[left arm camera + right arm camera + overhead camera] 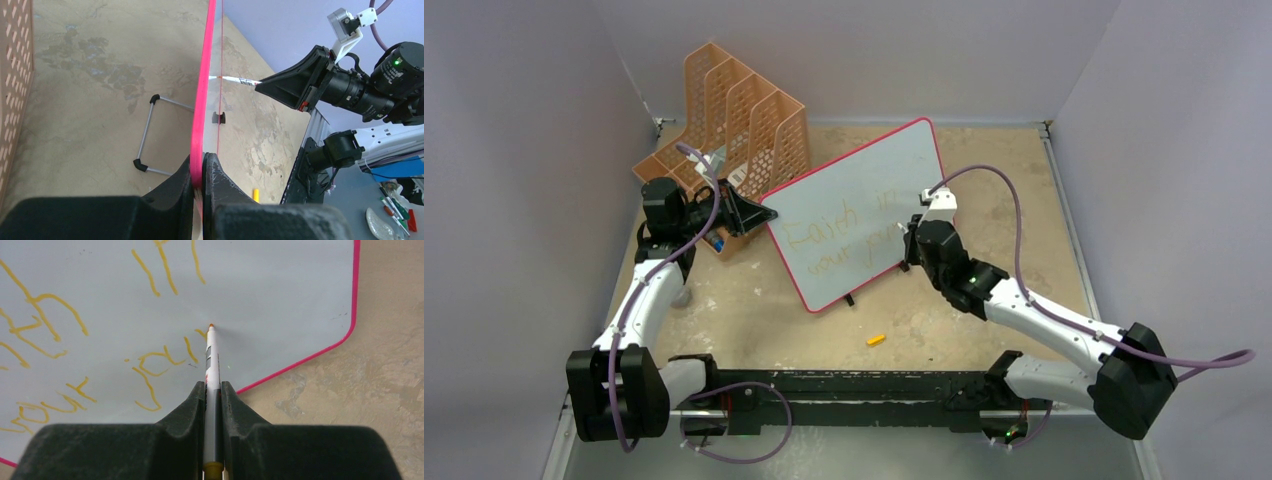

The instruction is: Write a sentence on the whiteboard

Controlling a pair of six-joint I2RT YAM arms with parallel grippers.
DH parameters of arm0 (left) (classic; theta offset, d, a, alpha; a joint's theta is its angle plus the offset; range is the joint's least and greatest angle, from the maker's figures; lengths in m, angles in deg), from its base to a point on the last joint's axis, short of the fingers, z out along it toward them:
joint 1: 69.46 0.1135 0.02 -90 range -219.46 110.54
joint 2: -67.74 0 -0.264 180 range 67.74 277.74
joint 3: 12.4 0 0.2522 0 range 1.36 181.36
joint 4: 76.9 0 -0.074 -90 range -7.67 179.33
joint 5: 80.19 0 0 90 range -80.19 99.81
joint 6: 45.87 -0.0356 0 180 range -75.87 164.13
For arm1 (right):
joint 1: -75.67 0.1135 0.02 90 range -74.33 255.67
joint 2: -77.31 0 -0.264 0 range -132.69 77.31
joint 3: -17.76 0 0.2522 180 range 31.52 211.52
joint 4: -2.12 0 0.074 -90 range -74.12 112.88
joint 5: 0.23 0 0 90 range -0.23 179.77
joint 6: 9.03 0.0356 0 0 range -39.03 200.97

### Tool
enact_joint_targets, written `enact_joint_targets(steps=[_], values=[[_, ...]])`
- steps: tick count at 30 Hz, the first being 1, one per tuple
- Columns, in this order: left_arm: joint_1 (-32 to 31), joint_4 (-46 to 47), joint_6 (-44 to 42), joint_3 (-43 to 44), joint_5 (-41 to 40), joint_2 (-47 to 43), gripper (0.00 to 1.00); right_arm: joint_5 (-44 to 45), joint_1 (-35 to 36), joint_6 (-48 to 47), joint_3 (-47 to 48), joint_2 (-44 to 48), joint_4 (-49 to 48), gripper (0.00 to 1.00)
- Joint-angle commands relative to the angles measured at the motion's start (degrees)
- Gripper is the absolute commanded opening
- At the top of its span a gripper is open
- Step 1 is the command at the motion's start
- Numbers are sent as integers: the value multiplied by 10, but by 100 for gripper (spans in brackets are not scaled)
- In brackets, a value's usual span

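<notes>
The sentence (836,238), in yellow-orange letters reaching "jou", sits on the whiteboard (864,180), which stands tilted mid-table. The right gripper (213,390) is clamped on a marker (212,360) whose tip meets the board. The left gripper (201,167) pinches the board's pink frame, beside an orange file rack (744,110).

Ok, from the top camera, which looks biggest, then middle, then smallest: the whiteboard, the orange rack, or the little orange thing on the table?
1. whiteboard, biggest.
2. orange rack, nearly as big; it's close, so I'm unsure between these two.
3. little orange thing, by far the smallest.
</notes>
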Motion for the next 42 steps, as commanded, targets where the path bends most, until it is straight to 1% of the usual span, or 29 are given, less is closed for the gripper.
enact_joint_targets(steps=[1, 10, 17, 21, 33, 42], values=[[5, 12, -54, 18, -17, -2, 0, 11, -11, -15, 32, -5, -31, 0], [5, 10, -54, 19, -21, -2, 0, 6, -17, -7, 33, 1, -13, 0], [5, 6, -61, 25, -30, -1, 0, -1, -18, -9, 29, 44, 3, 0], [11, 3, -64, 32, -32, 2, 0, 5, -18, -13, 26, 50, 10, 0], [37, -34, -96, 59, -42, 4, 0, 0, -24, -27, -3, 58, -12, 0], [45, -40, -102, 60, -37, 6, 0, -32, -26, -39, -17, 70, -34, 0]])
